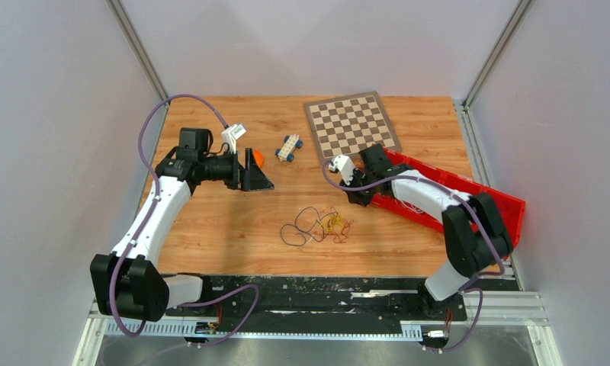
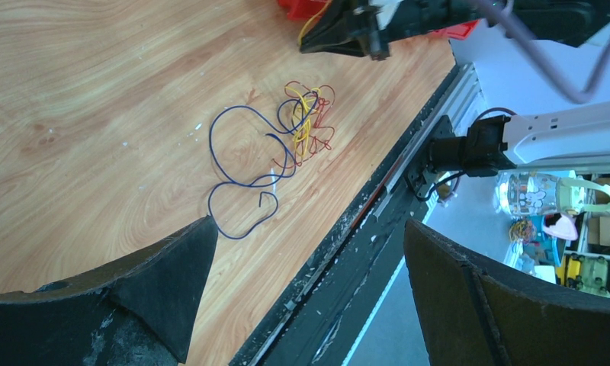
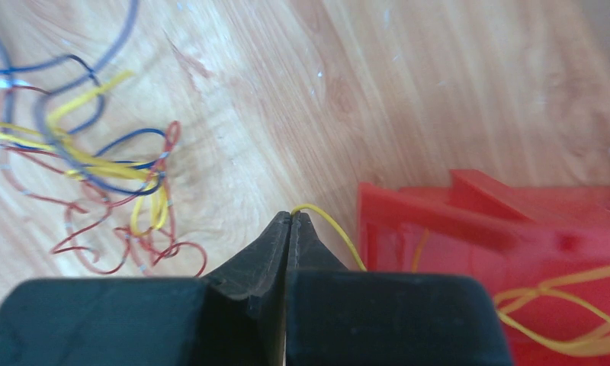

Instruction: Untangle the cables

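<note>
The cables (image 1: 321, 225) lie in a loose tangle of dark, yellow and red wires on the wooden table, near its front edge. They also show in the left wrist view (image 2: 302, 126) and the right wrist view (image 3: 96, 175). My right gripper (image 3: 290, 217) is shut on a thin yellow wire (image 3: 336, 229) that trails back over the rim of the red bin (image 3: 439, 221). It hangs at the bin's left end (image 1: 355, 197), right of and behind the tangle. My left gripper (image 2: 309, 225) is open and empty. It hovers a little left of the table's middle, behind and left of the tangle.
The red bin (image 1: 508, 206) at the right holds more yellow wire (image 3: 561, 305). A chessboard (image 1: 351, 122) lies at the back. A small toy car (image 1: 289, 146) and an orange object (image 1: 258, 158) sit near my left gripper. The table's front edge (image 2: 348, 221) runs close to the tangle.
</note>
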`<state>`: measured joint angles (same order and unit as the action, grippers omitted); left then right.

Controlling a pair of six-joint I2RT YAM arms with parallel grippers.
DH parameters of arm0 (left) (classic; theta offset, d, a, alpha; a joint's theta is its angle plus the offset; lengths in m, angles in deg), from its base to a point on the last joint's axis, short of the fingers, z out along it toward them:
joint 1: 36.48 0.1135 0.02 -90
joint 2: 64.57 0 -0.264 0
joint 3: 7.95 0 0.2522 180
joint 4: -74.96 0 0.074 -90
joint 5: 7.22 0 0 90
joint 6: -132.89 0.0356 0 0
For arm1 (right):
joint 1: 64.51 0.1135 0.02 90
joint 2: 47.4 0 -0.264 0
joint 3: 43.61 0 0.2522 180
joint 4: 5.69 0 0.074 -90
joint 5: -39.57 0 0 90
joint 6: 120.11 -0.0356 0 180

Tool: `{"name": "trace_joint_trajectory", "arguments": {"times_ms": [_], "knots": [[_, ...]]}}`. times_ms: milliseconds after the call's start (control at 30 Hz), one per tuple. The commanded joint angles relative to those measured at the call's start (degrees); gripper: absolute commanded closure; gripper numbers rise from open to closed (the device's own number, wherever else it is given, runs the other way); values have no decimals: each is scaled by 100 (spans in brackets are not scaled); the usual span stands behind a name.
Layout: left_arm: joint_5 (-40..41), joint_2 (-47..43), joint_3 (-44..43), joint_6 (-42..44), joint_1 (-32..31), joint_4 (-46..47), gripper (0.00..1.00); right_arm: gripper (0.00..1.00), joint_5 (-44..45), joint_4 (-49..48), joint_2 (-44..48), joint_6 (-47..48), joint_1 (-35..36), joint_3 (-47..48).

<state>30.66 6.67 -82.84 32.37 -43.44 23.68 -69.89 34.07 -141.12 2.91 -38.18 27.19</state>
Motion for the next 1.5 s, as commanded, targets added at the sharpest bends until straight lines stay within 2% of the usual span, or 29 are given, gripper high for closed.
{"name": "trace_joint_trajectory", "arguments": {"times_ms": [0, 133, 400, 567, 733, 867, 967, 1100, 1267, 1367, 1467], "knots": [[-72, -127, -94, 109, 40, 1, 0, 100, -295, 107, 933, -335, -262, 205], [-117, -52, -101, 76, 37, 86, 0, 100, -147, 137, 957, -29, -557, 284], [-125, 147, -252, 77, 38, 80, 0, 100, 148, -136, 83, 192, -1292, 912], [-96, 139, -207, 100, 45, 96, 0, 100, -18, -593, -233, 422, -1385, 860], [-15, 184, -246, 236, 42, -28, 0, 99, -297, -277, -514, 404, -1386, 995], [74, 94, -167, 478, 37, -92, 0, 80, -485, 75, -59, 446, -1392, 809], [223, 59, -77, 713, 45, -145, 0, 62, -550, 402, 375, 340, -1386, 709], [261, 71, 89, 960, 12, -94, 0, 48, -771, 1008, 988, 228, -1393, 789], [193, 184, 509, 1258, -473, 332, 1, 25, -2058, 1416, 1518, -22, -1330, 795], [-12, 629, 653, 1224, -882, 833, 12, 20, -2549, 1521, 1351, -189, -955, 704], [-174, 1141, 571, 1171, -1302, 1186, 29, 20, -2736, 1505, 1026, -266, -577, 618]]}}
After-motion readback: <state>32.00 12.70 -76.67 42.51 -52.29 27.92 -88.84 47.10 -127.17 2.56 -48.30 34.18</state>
